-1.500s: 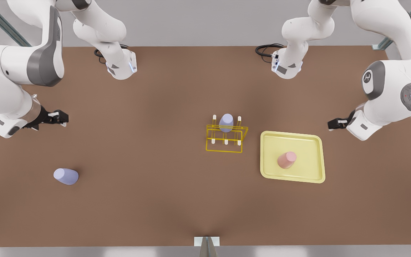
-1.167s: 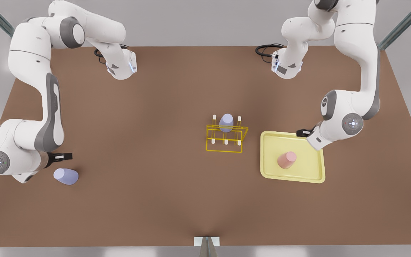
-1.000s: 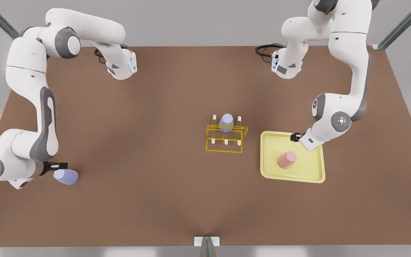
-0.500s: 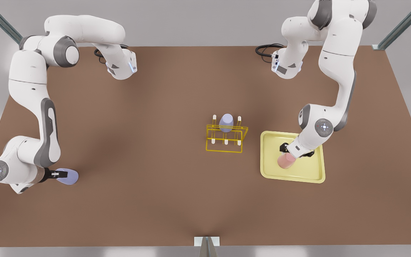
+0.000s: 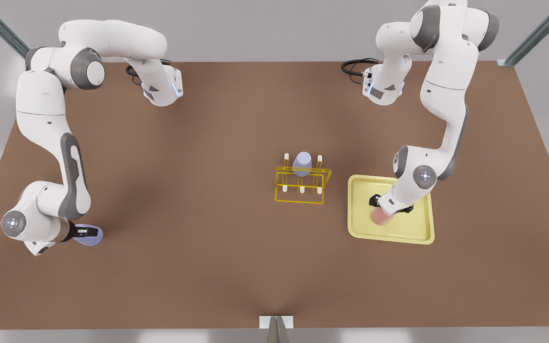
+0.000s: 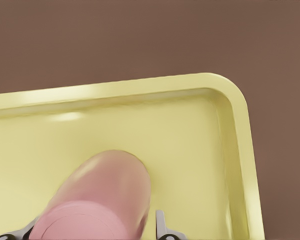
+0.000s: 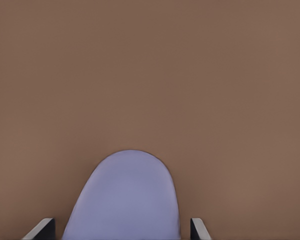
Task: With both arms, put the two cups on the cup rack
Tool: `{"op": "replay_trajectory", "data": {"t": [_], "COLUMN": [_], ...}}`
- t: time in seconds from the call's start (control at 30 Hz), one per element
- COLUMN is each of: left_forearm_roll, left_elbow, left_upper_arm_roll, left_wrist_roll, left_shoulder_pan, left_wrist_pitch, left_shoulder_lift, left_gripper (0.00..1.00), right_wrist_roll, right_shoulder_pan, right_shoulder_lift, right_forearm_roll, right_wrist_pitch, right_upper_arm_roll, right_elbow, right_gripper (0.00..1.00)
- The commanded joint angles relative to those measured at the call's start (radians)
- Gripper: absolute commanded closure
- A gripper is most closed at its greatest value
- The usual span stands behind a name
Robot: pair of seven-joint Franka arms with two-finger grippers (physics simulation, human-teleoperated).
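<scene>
Both end effectors straddle cups, fingers apart: left end effector [image 5: 383, 206] over pink cup [image 5: 380, 216] at lower right, right end effector [image 5: 84, 233] around lavender cup [image 5: 91, 236] at lower left, ready to grasp.

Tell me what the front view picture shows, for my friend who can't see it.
Two white robot arms reach over a brown table. The left gripper is around a pink cup on a pale yellow tray, and the right gripper is around a purple cup standing on the table. Between them a yellow wire rack holds another purple cup.
</scene>
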Motion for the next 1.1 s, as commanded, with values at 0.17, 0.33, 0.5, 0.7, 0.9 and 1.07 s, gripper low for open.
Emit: {"op": "replay_trajectory", "data": {"t": [0.17, 0.33, 0.5, 0.7, 0.9, 1.07], "left_forearm_roll": [0.003, 0.001, -0.002, -0.002, -0.002, 0.000], "left_elbow": [-0.002, -0.002, 0.000, 0.006, 0.004, 0.022], "left_upper_arm_roll": [0.002, 0.002, 0.002, 0.002, 0.002, 0.011], "left_wrist_roll": [0.000, -0.002, -0.005, -0.022, -0.031, -0.135], "left_shoulder_pan": [0.002, 0.002, -0.006, -0.007, -0.009, -0.041], "left_wrist_pitch": [0.042, 0.042, 0.042, 0.042, 0.035, -0.159], "left_shoulder_lift": [0.006, 0.003, 0.003, 0.003, -0.022, -0.109], "left_gripper": [0.13, 0.13, 0.20, 0.22, 0.22, 0.22], "right_wrist_roll": [-0.002, 0.000, 0.000, -0.002, 0.001, 0.001], "right_shoulder_pan": [-0.003, -0.003, -0.003, -0.012, -0.015, -0.015], "right_shoulder_lift": [-0.048, -0.035, -0.028, -0.029, -0.035, -0.038], "right_forearm_roll": [0.001, 0.007, 0.008, 0.007, 0.008, 0.008], "right_wrist_pitch": [0.119, 0.142, 0.155, 0.149, 0.142, 0.142], "right_upper_arm_roll": [0.000, 0.000, 0.000, 0.000, 0.000, 0.002], "right_elbow": [-0.094, -0.087, -0.089, -0.100, -0.120, -0.121], "right_gripper": [0.00, 0.00, 0.00, 0.00, 0.00, 0.04]}}
